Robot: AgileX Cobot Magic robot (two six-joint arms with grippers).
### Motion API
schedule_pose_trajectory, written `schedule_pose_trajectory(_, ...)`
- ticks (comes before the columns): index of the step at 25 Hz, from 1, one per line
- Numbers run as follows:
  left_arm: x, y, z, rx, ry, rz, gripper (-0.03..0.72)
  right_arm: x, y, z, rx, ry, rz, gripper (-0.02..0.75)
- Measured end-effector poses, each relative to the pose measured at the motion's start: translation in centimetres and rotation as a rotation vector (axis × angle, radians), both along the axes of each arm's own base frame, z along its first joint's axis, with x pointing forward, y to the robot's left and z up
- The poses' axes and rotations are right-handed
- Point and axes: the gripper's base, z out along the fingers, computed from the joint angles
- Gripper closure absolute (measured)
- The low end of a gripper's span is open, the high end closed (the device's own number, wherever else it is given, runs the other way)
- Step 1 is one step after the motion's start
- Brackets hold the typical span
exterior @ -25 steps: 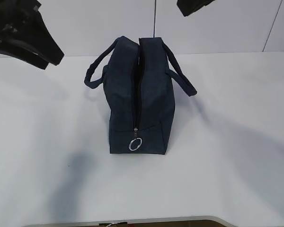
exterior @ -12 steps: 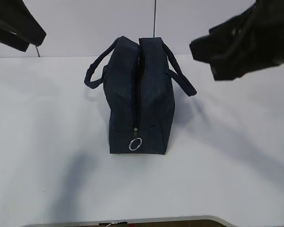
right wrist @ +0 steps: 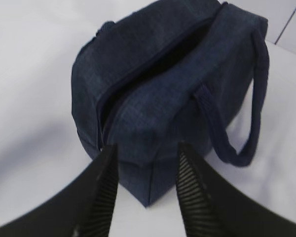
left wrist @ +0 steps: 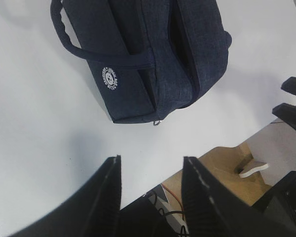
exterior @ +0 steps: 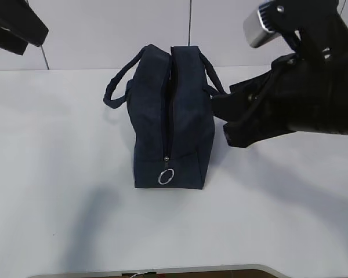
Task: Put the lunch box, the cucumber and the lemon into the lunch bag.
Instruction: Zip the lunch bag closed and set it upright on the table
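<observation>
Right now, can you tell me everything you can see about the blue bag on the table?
The lunch bag is a boxy bag of dark navy fabric, standing upright on the white table. Two loop handles droop to either side. Its zipper runs over the top and down the near end, finishing at a metal ring pull; the top gapes slightly, dark inside. One side bears a round white logo. Nothing touches it; the right gripper hovers close beside it.

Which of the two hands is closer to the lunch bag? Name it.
The right hand: it sits beside the lunch bag at its right loop handle, with open fingers and nothing held. The left hand is up at the exterior view's top left corner, well clear.
</observation>
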Motion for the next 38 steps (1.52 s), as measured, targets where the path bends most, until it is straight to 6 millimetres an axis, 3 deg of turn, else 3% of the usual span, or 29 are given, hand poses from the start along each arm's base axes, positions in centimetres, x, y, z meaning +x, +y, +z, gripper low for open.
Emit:
schedule_pose_trajectory(6,0.0,0.0,0.0,-0.004,0.009,0.01,0.393,-0.4,0.2,-2.0,0.185,-0.139,0.019,0.51)
schedule_pose_trajectory(18,0.0,0.0,0.0,-0.009,0.019,0.023,0.394,-2.6,-0.8,-8.6,0.277,-0.151,0.043,0.521)
schedule_pose_trajectory(31,0.0,0.0,0.0,-0.012,0.022,0.026,0.394,-1.5,0.1,-12.9,0.337,-0.018,0.003,0.522)
schedule_pose_trajectory(38,0.0,0.0,0.0,-0.013,0.023,0.027,0.394,-1.2,1.1,-14.8,0.377,-0.025,0.068,0.511)
